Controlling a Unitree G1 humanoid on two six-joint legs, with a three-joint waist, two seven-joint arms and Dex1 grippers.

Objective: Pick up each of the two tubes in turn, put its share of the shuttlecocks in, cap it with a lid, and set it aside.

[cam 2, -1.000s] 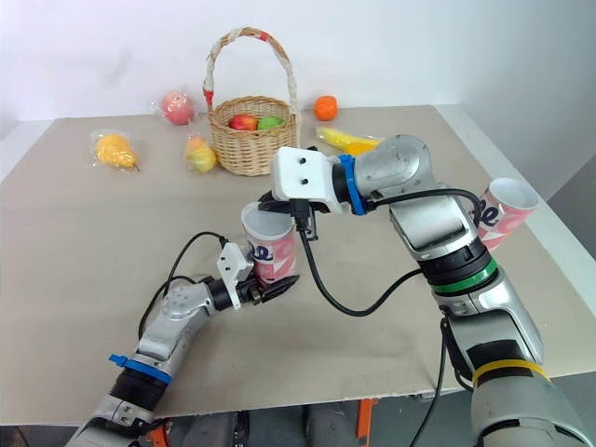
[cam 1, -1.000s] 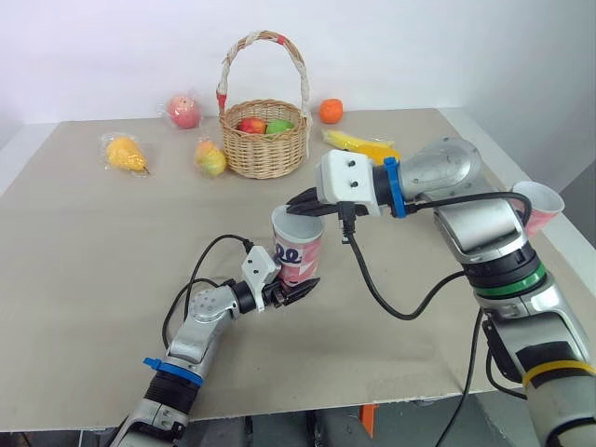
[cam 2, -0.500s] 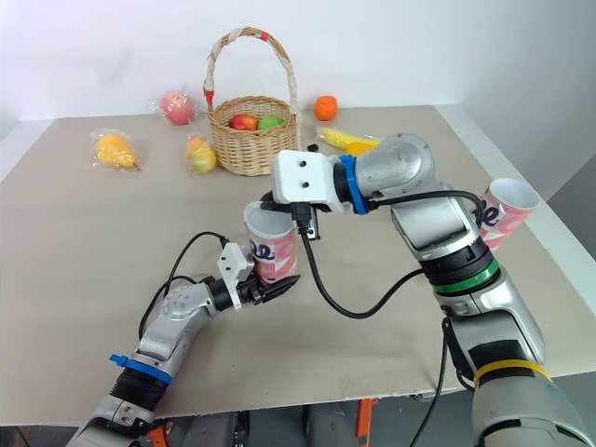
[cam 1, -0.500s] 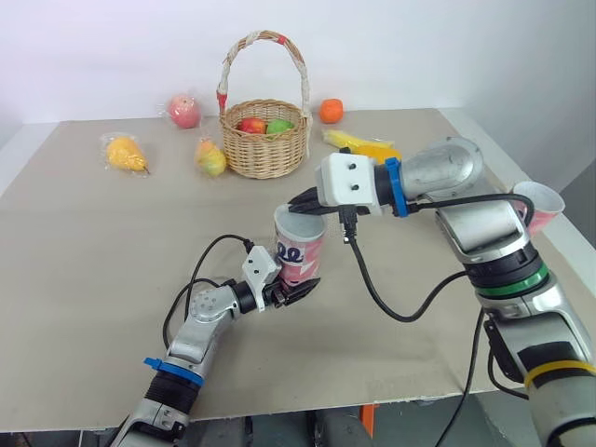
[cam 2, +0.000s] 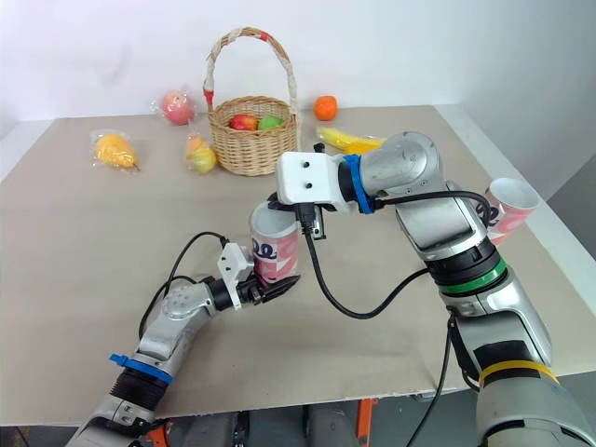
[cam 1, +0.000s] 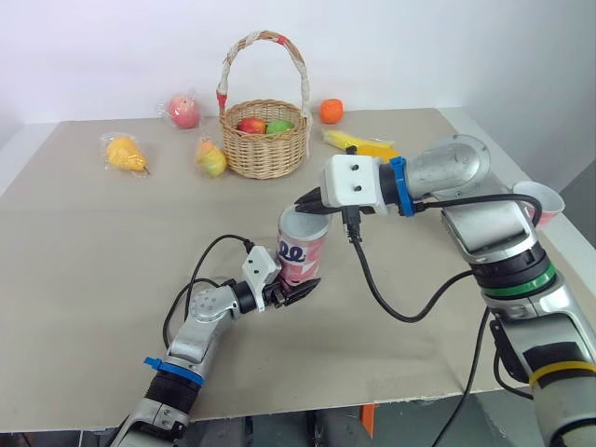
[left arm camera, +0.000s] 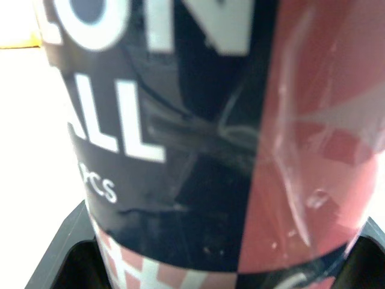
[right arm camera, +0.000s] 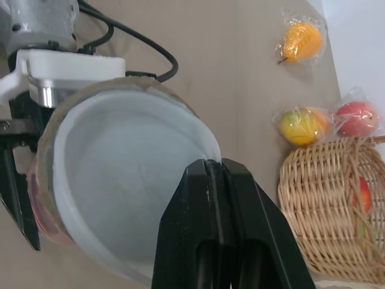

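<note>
Surroundings: a wicker basket point(cam 1: 265, 140) holding red and green fruit stands well beyond both grippers, at the far side of the table point(cam 1: 93, 261). To the left of the basket lie 3 wrapped fruits: a red one point(cam 1: 184, 110), a yellow-green one point(cam 1: 210, 158) just beside the basket, and a yellow one point(cam 1: 124, 154) farthest out. An orange point(cam 1: 331, 111) and a yellow wrapped item point(cam 1: 363, 144) lie beyond the right gripper. A black cable point(cam 1: 391, 303) loops down from the right gripper to its forearm, on the near side of the work area. Nothing stands between either gripper and the tube.

Left gripper point(cam 1: 287, 293): low over the table, clamped on the base of the tube point(cam 1: 303, 250). The left wrist view shows 2 black fingers point(left arm camera: 72, 247) on either side of the tube wall. The tube stands roughly upright above this gripper, open mouth up.

Right gripper point(cam 1: 312, 203): directly at the tube's upper rim, on the side away from the left gripper. In the right wrist view its fingers point(right arm camera: 198, 205) are pressed together with no gap, tips at the rim; whether the rim is pinched between them cannot be determined.

A second tube point(cam 2: 503, 207) sits at the table's right edge, behind the right forearm and well apart from both grippers.
</note>
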